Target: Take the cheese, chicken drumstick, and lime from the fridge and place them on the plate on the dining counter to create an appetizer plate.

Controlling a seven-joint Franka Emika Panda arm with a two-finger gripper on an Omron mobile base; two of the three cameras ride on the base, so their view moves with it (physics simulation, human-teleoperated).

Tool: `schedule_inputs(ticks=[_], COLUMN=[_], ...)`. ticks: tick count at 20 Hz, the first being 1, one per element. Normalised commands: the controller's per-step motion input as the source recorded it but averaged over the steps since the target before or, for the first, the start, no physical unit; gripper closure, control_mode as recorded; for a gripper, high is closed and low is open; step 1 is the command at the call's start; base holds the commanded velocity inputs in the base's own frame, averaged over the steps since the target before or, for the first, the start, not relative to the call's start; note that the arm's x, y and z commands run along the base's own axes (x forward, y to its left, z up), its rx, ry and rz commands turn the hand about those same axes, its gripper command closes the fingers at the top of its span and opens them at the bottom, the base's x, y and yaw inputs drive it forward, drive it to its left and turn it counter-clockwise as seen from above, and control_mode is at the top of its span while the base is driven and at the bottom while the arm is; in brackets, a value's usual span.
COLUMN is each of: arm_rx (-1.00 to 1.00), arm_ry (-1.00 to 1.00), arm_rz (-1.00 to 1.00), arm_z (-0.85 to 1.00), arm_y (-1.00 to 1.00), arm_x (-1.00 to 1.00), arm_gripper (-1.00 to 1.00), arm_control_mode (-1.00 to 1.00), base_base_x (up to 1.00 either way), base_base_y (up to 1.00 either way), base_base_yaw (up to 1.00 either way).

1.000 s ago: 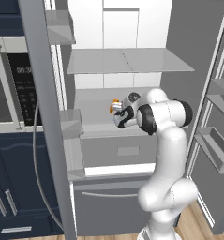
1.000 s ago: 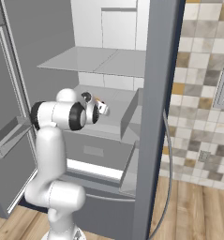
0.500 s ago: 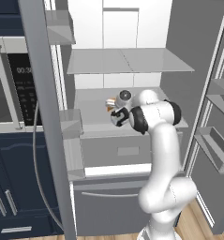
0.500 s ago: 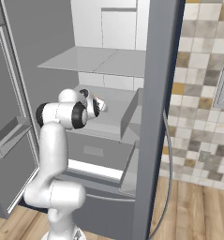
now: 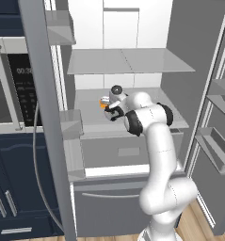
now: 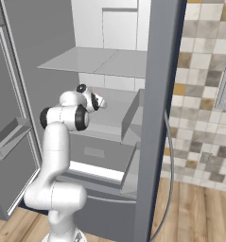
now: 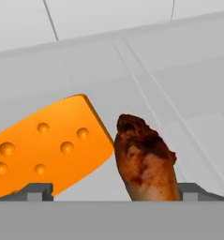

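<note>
An orange cheese wedge with holes lies on the fridge's middle shelf; it also peeks out as an orange speck beside the hand. A brown chicken drumstick lies just right of the cheese, touching or nearly touching it. My gripper is open, its fingertips spread wide at the sides, with the drumstick and the cheese's near edge between them. The hand reaches into the fridge over this shelf, and from the other side the gripper points inward.
A glass shelf hangs above the hand and a drawer sits below. The left fridge door and its bins stand close on the left. The right door blocks the right side. A microwave is at far left.
The arm has pushed the hand deeper into the fridge and slightly left, closer to the cheese and drumstick. The cheese has also moved left.
</note>
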Motion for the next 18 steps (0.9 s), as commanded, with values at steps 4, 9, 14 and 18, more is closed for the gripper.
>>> schedule_inputs(ticks=[4, 9, 14, 18], arm_rx=[-0.02, 0.00, -0.02, -0.09], arm_ry=[0.18, 0.12, -0.01, -0.22], arm_rz=[0.00, 0.00, 0.00, 0.00], arm_z=[-0.98, -1.00, -1.00, -1.00], arm_y=[-0.07, -0.43, -0.33, -0.03], arm_x=[0.13, 0.00, -0.08, -0.44], arm_gripper=[-1.00, -1.00, 1.00, 1.00], arm_control_mode=[-1.00, -1.00, -1.00, -1.00], base_base_x=[0.00, 0.00, 0.00, 0.00], base_base_y=[0.00, 0.00, 0.00, 0.00], base_base_yaw=[0.00, 0.00, 0.00, 0.00])
